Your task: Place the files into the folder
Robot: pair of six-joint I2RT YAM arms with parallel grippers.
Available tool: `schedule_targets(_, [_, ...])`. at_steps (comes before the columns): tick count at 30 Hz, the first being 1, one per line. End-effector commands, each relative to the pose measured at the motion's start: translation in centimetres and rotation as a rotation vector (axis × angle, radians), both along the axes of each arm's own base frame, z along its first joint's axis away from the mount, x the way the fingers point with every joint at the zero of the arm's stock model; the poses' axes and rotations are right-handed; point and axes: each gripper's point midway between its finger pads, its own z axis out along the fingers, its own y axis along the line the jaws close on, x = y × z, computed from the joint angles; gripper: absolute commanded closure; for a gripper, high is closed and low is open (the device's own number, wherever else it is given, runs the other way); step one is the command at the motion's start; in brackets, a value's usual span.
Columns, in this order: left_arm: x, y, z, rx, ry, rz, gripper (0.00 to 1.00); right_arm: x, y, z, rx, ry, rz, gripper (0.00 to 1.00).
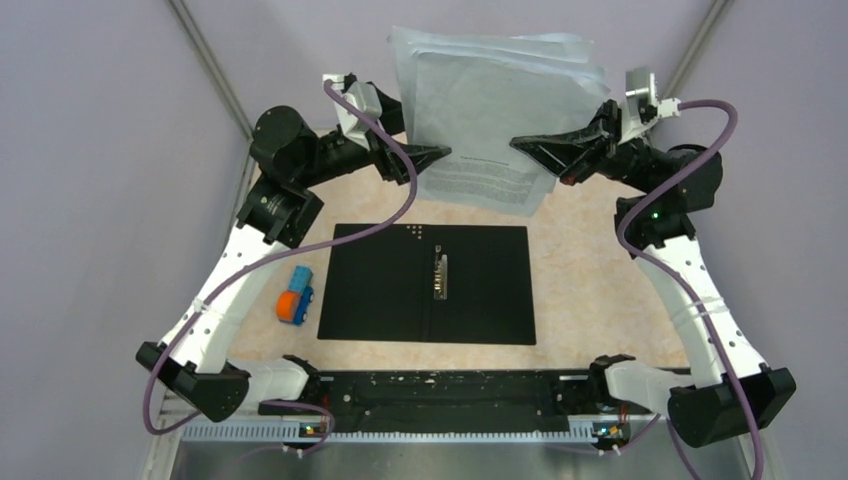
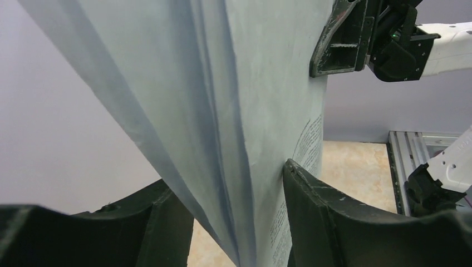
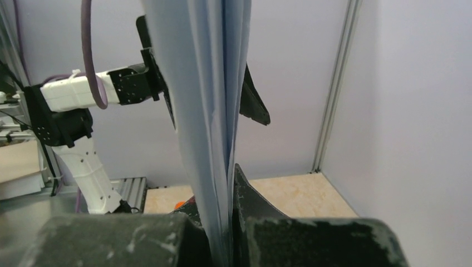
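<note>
In the upper middle of the overhead view, I am holding the files (image 1: 495, 110) upright in the air, above the far part of the bench (image 1: 600, 280). My right pincer (image 1: 520, 145) is clenching the stack at its right edge, and the right wrist view shows its two fingers pressing together on the paper. My left pincer (image 1: 440, 153) is standing spread at the stack's left edge, with the sheets fanning loosely between its fingers and not being squeezed.

Below, in the middle of the frame, the folder (image 1: 380, 285) is lying open and flat on the bench, black inside facing up, with its metal clip (image 1: 440, 272) running along the spine. Nothing is lying in it, and both halves are showing bare. A small orange-and-blue object (image 1: 294, 295) is sitting just beside the folder's left edge.

By my judgement, the task is sitting about midway. The sheets are gathered and lifted, but lowering them onto the open folder is not yet done.
</note>
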Motion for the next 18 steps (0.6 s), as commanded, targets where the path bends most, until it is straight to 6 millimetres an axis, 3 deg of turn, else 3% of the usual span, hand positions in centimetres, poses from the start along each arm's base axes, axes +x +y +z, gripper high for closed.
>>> schedule_targets(1, [-0.4, 0.4, 3.3, -0.050, -0.143, -0.050, 0.42, 1.3, 0.2, 0.7, -0.020, -0.068, -0.055, 1.00])
schedule_targets(3, [0.4, 0.2, 3.0, -0.052, -0.136, -0.053, 0.53, 2.6, 0.2, 0.2, -0.019, -0.062, -0.089, 1.00])
schedule_targets(6, [2.0, 0.0, 2.1, -0.064, -0.105, -0.058, 0.78, 5.3, 0.0, -1.0, -0.005, -0.043, -0.174, 1.00])
schedule_targets(8, [3.2, -0.3, 0.9, -0.059, -0.095, -0.040, 0.97, 6.8, -0.2, -2.0, 0.002, -0.055, -0.233, 1.00])
schedule_targets(9, [3.9, -0.4, 0.1, -0.057, -0.092, -0.022, 1.00, 7.3, -0.4, -2.5, 0.010, -0.076, -0.257, 1.00])
schedule_targets(18, [10.0, -2.2, -8.2, -0.033, 0.003, 0.057, 1.00, 11.9, -1.4, -9.7, 0.082, -0.108, -0.424, 1.00])
